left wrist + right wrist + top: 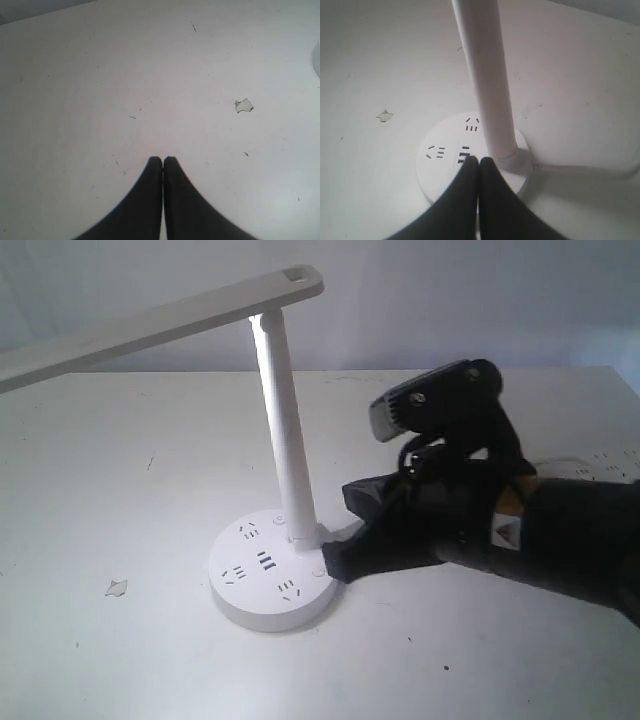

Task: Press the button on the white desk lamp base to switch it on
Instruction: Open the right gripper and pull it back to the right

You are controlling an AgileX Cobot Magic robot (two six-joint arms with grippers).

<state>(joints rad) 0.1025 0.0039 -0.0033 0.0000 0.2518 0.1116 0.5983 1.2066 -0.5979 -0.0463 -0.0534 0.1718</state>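
The white desk lamp (287, 430) stands near the middle of the bench (120, 490), its slim pole upright and its long flat head reaching out to the left of the exterior view. The pole rises from the rear right part of the lamp base (250, 590), a thick round disc. The top of the disc shows several groups of dark socket slots and a pair of small dark ports near its centre. A white cord (580, 169) leaves the base beside the pole's foot and runs off across the bench.

The right pincer (479, 161) is clenched, its two black fingers pressed together with nothing between them. Its tips are in the air, well above the bench and to the right of the pole in the exterior view. They do not press down on the base. A small label (505, 531) on that arm carries a triangle mark; its writing is too small to read.

The left pincer (163, 160) is also clenched and empty, over bare bench. A small pale scrap (244, 105) lies on the bench, apart from the base.
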